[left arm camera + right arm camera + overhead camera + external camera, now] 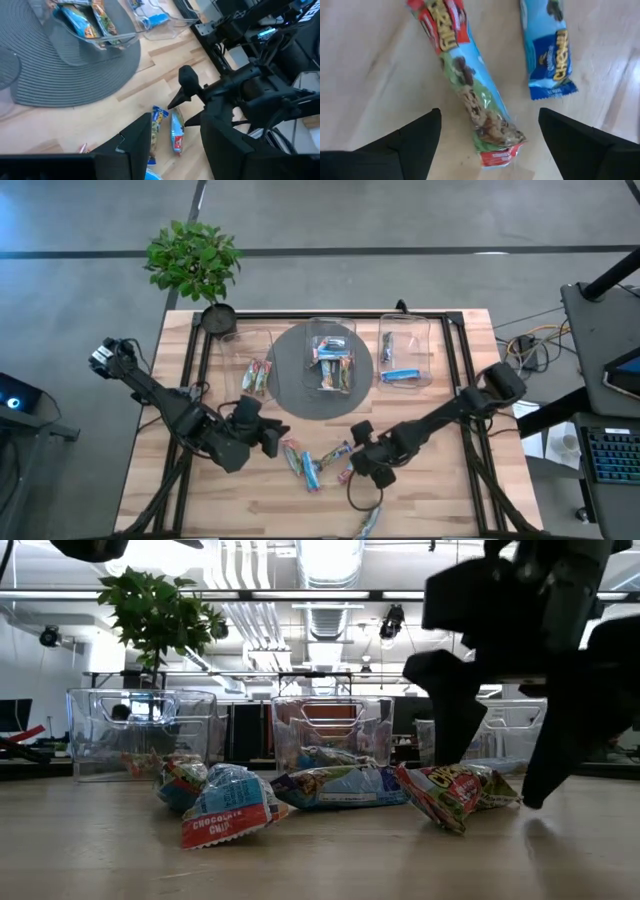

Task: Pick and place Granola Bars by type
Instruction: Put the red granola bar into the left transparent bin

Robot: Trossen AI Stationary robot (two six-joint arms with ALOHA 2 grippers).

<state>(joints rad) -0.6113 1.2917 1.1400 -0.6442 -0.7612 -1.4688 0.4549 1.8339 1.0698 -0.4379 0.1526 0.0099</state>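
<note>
Right claw [487,135] gapes over "Chewy" granola bar [470,85].

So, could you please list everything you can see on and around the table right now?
Loose granola bars: about four, blue, green and red, mid-table between the arms; one more at the front edge.
Clear bins: three, in a row at the back; the left and middle hold mixed bars, the right a blue bar.
Round mat: one, grey, under the middle bin.
Potted plant: one, green, back-left corner.
Left hand: open, beside the loose bars.
Right hand: open, over a green-and-red bar.
</note>
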